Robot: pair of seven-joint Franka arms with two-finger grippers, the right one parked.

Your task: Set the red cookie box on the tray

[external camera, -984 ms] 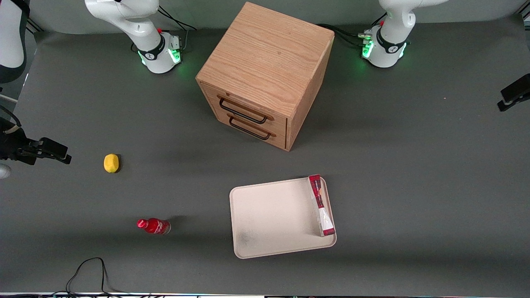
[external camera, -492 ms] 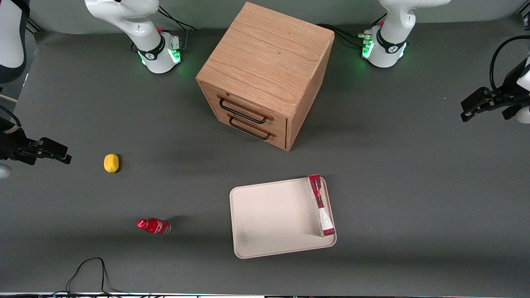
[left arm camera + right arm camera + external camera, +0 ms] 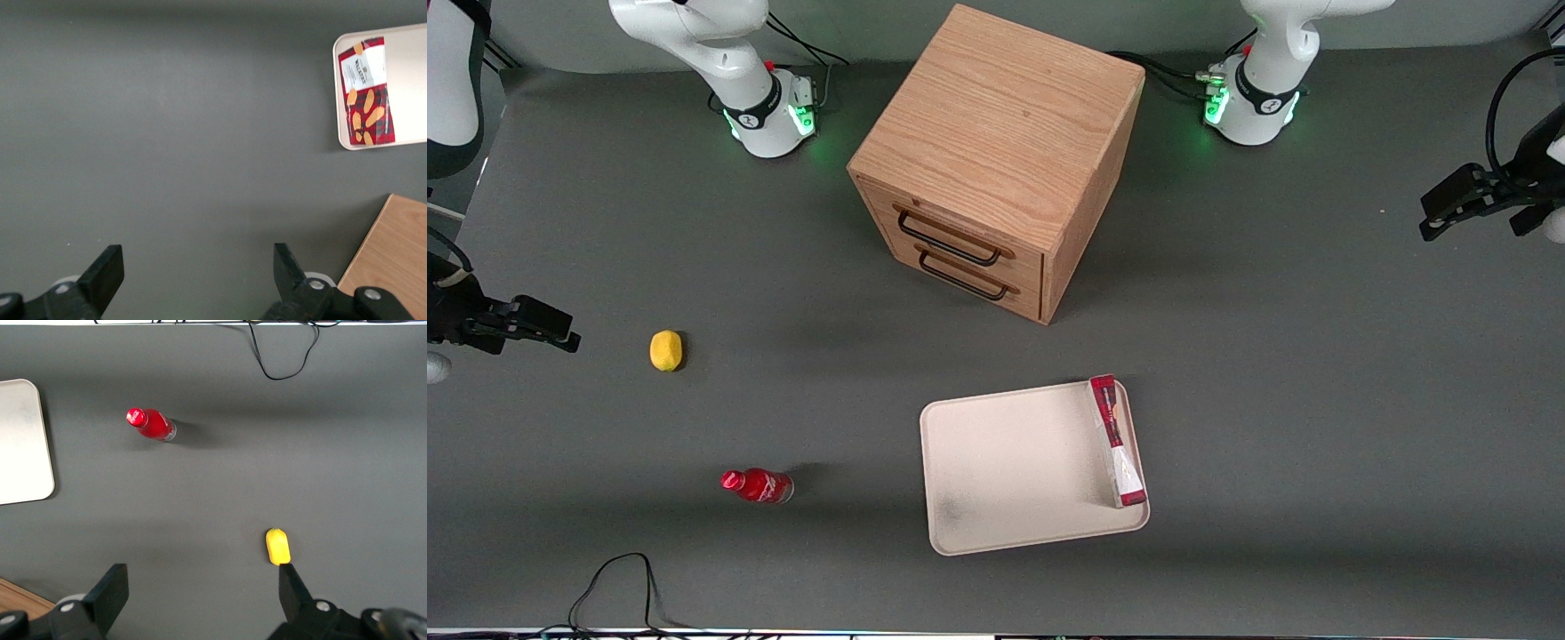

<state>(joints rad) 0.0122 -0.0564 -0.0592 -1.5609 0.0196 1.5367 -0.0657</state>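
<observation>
Lying already on the tray point(image 3: 1005, 471), the red cookie box point(image 3: 1118, 442) sits along the tray's edge nearest the working arm's end of the table, its long side running beside the low rim and one end close to the tray corner that faces the wooden drawer cabinet point(image 3: 996, 160). From the wrist camera its flat printed face point(image 3: 365, 91) shows sideways, tartan red with a white patch and orange shapes. The gripper point(image 3: 199, 273) hangs well apart from it, high over bare table toward the working arm's end, its jaws spread wide and holding nothing.

As a judgement, the box looks light and fairly stiff, being thin cardboard, though hard squeezing across the broad face would likely dent it and crack the biscuits inside. Smooth printed card may slide between the fingers. The sound hold would be across the narrow width near mid-length, so it stays level. Its closeness to the rim leaves little room for a finger on that side.
</observation>
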